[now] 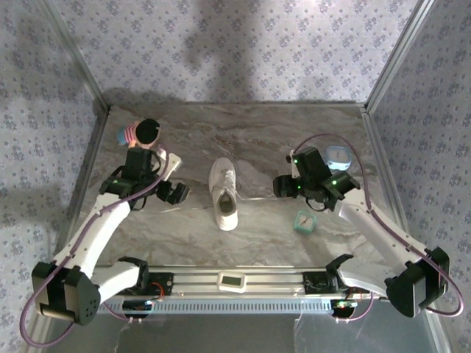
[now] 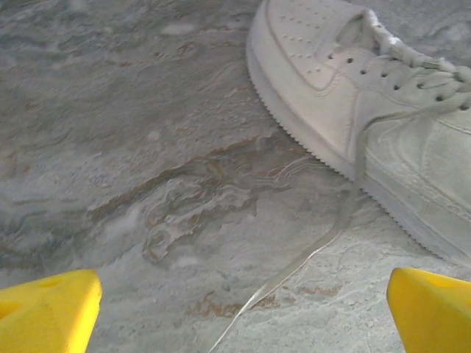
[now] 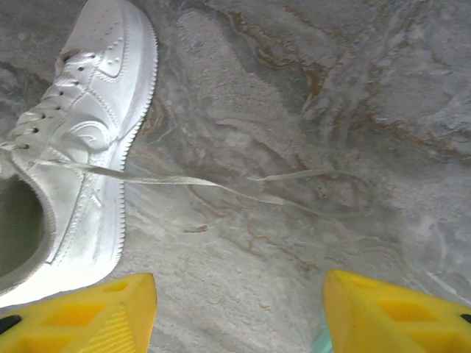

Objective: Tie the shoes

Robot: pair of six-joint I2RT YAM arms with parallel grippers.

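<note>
The table [image 1: 280, 140] is seen from high above, behind its 6 o'clock edge. Close, low wrist views are aimed inward from 9 and 3 o'clock; the sneaker [image 1: 224, 193] is shared by all.

white-shelled left arm [image 1: 103, 228] and right arm [image 1: 375, 228], slim, with bulky black joints [image 1: 66, 290] at shoulders, elbows and wrists. pale lilac cables [image 1: 324, 137] looped along both. tiny green lights [image 1: 333, 180] by the right wrist. bright yellow fingertips [image 2: 48, 309] with moulded hollows. long slotted silver rail [image 1: 191, 283] joining the two bases.
</note>
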